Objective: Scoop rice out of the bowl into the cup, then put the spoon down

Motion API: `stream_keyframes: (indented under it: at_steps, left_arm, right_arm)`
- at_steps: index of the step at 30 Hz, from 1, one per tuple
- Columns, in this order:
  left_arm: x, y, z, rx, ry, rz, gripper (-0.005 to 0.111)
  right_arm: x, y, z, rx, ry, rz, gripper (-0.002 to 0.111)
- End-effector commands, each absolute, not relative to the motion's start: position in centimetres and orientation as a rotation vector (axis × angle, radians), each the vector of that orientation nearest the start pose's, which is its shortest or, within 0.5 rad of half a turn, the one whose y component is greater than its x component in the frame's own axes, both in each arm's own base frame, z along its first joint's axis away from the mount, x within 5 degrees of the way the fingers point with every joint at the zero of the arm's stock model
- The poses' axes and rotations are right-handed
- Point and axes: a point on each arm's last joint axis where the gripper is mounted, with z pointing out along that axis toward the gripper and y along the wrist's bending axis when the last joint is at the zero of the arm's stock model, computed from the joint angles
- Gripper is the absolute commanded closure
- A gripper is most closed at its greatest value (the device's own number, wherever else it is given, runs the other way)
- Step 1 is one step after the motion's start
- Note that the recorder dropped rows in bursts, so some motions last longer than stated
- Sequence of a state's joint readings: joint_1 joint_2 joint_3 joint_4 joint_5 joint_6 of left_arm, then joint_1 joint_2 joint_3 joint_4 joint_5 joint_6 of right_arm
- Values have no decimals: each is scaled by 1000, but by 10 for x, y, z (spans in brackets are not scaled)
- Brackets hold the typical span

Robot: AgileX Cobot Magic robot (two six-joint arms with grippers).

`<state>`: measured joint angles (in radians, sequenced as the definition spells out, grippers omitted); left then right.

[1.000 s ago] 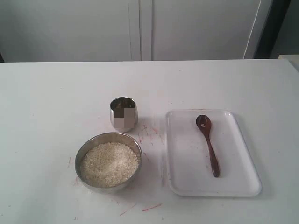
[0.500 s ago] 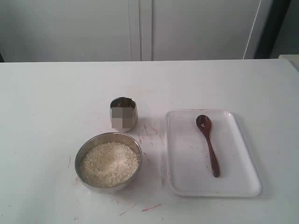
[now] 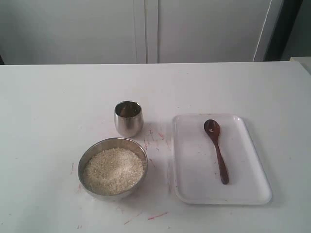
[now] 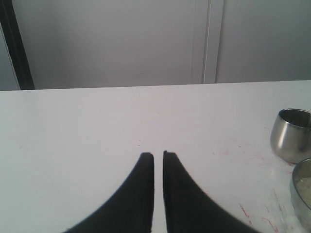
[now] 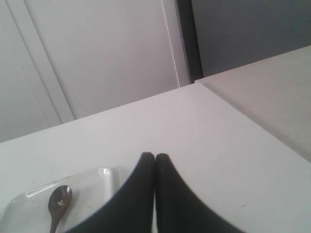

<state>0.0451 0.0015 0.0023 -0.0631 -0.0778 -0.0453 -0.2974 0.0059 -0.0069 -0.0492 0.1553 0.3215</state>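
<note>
A wooden spoon point(image 3: 216, 149) lies on a white tray point(image 3: 194, 174), right of a steel bowl point(image 3: 112, 140) of rice point(image 3: 113, 171); the cup point(image 3: 128, 118) stands just behind the bowl. The left claw point(image 4: 158, 154) is slightly open and the right claw point(image 5: 154, 156) is clenched, both grasping nothing

White matte table point(image 3: 48, 97), red scuff marks point(image 3: 158, 215) scattered on it. Behind: pale grey panels point(image 3: 73, 29) with a vertical seam point(image 3: 146, 29). Dark gap point(image 3: 290, 29) at far right of exterior view. Light flat, soft shadows.
</note>
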Motion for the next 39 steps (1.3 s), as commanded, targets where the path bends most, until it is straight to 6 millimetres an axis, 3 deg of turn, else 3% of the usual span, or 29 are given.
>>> stream_keyframes:
  at_steps: [1,12,39]
  left_arm:
    - [55,3,221,-116,1397,-56,92]
    - [55,3,221,-116,1397,-56,92]
    - [55,3,221,-116,1397,-56,92]
  right_arm:
    - [54,-17,201,461,1556,-34,108]
    - [54,-15,200,328,1593,-126,108]
    - [54,-17,200,238,1613,-243,108]
